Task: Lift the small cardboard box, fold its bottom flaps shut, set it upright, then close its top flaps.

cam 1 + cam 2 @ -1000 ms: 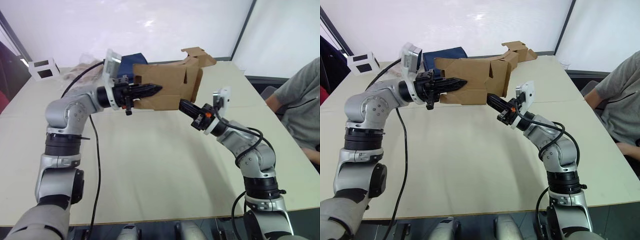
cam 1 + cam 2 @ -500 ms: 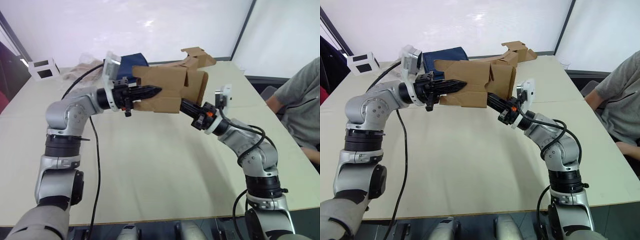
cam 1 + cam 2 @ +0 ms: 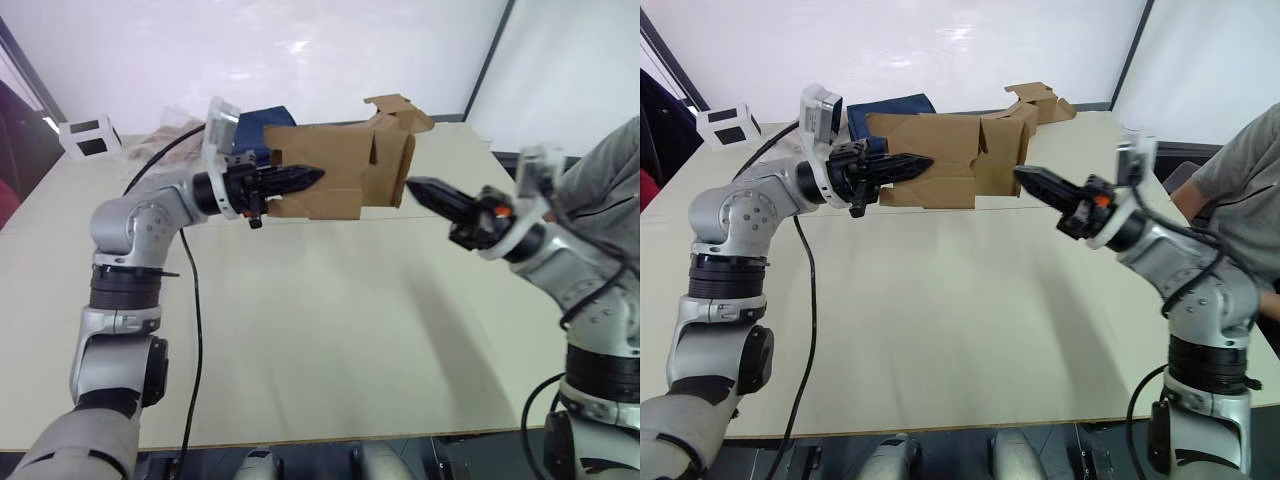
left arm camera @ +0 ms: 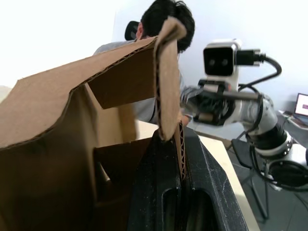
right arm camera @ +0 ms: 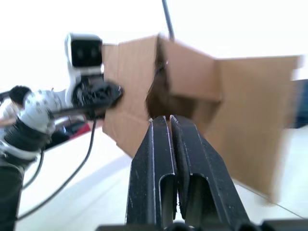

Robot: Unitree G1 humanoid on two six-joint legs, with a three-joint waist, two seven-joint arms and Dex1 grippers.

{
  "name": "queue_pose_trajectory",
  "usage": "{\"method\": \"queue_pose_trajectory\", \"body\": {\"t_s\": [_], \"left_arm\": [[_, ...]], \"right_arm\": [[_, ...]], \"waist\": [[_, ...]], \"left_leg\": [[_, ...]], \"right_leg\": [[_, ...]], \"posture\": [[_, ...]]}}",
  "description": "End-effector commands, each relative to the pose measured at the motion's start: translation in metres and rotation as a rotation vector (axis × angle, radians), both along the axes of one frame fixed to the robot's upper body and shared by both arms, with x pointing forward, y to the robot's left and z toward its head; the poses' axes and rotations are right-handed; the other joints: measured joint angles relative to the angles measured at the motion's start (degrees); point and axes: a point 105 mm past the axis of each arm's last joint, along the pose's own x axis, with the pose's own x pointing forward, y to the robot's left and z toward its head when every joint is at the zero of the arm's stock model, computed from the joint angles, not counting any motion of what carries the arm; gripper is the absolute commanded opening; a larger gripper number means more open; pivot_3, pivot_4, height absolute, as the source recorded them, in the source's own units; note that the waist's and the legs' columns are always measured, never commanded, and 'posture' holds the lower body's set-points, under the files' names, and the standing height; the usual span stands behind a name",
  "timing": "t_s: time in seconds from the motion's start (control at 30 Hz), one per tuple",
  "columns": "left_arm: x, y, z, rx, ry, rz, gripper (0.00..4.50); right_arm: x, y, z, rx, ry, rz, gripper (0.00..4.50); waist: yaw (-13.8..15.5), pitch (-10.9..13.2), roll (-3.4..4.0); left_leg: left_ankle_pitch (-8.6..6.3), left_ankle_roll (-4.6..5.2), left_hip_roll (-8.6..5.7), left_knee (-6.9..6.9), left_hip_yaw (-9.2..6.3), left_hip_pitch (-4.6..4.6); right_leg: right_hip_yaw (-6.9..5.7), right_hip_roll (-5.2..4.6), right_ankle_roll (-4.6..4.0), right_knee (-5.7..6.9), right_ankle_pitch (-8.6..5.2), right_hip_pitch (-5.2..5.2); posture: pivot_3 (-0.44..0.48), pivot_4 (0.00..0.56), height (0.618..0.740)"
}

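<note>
**Box held aloft by left arm, right arm clear**

The small cardboard box (image 3: pixel 335 178) hung on its side above the table (image 3: pixel 330 330), its flaps (image 3: pixel 400 165) facing the right gripper. The left gripper (image 3: pixel 300 180) had its fingers (image 4: pixel 163 192) clamped on 1 cardboard wall. The right gripper (image 3: pixel 420 187) sat just beside the box, apart from it, fingers (image 5: pixel 171 159) pressed together on nothing

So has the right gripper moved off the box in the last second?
Yes. The right gripper has pulled back from the small cardboard box, toward the person's side of the table; the left gripper holds the box.

Lab: marker cube (image 3: pixel 85 137); glass partitions (image 3: pixel 300 50)
</note>
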Motion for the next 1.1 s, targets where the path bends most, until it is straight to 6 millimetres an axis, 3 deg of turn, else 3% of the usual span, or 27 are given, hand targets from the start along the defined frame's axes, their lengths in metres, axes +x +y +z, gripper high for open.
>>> {"method": "queue_pose_trajectory", "body": {"t_s": [0.03,0.17,0.3,0.47,0.6,0.73,1.1], "left_arm": [[-0.008,-0.001,0.021,-0.023,-0.089,-0.017,0.0],[-0.015,-0.007,0.026,-0.03,-0.107,-0.05,0.0],[-0.021,-0.007,0.025,-0.024,-0.102,-0.059,0.0],[-0.021,-0.004,0.023,-0.018,-0.087,-0.056,0.0],[-0.019,-0.002,0.022,-0.018,-0.079,-0.049,0.0],[-0.019,0.0,0.022,-0.026,-0.06,-0.049,0.0],[-0.015,0.008,0.017,-0.054,-0.009,-0.055,0.0]], "right_arm": [[0.01,-0.025,0.011,0.069,-0.034,-0.109,0.09],[0.043,-0.037,-0.009,-0.013,-0.011,-0.278,0.09],[0.062,-0.039,-0.014,-0.045,-0.018,-0.36,0.09],[0.073,-0.019,-0.021,-0.053,-0.02,-0.304,0.09],[0.056,0.005,-0.019,0.01,-0.014,-0.114,0.09],[0.036,0.017,-0.009,0.12,0.004,0.027,0.09],[0.005,0.036,-0.01,0.252,0.086,0.167,0.09]], "waist": [[-0.1,0.0,0.0],[-0.3,0.0,0.0],[-0.4,0.0,0.02],[-0.4,0.0,0.02],[-0.3,0.0,0.02],[-0.2,0.0,0.02],[-0.3,0.0,0.02]], "left_leg": [[0.0,0.0,0.0,0.0,0.0,0.0],[0.0,0.0,0.0,-0.01,0.01,0.0],[0.0,0.0,0.0,-0.02,0.02,0.0],[0.01,-0.01,0.0,-0.01,0.03,0.0],[0.04,-0.07,0.0,-0.01,0.03,0.0],[0.19,-0.35,0.0,0.0,0.02,-0.01],[0.15,-0.28,0.01,-0.02,0.01,-0.01]], "right_leg": [[0.0,0.0,0.0,0.0,0.0,0.0],[0.01,0.0,0.0,0.01,0.0,-0.01],[0.03,0.0,0.0,0.0,0.0,-0.03],[0.03,0.0,0.0,0.01,0.0,-0.03],[0.03,0.0,0.0,0.01,0.0,-0.03],[0.02,-0.02,0.0,0.0,0.0,-0.01],[0.02,-0.01,0.0,0.03,0.0,-0.02]], "posture": [[0.0,0.15,0.74],[0.0,0.15,0.74],[0.0,0.15,0.74],[0.0,0.15,0.74],[0.0,0.15,0.74],[0.0,0.15,0.74],[0.0,0.15,0.74]]}}
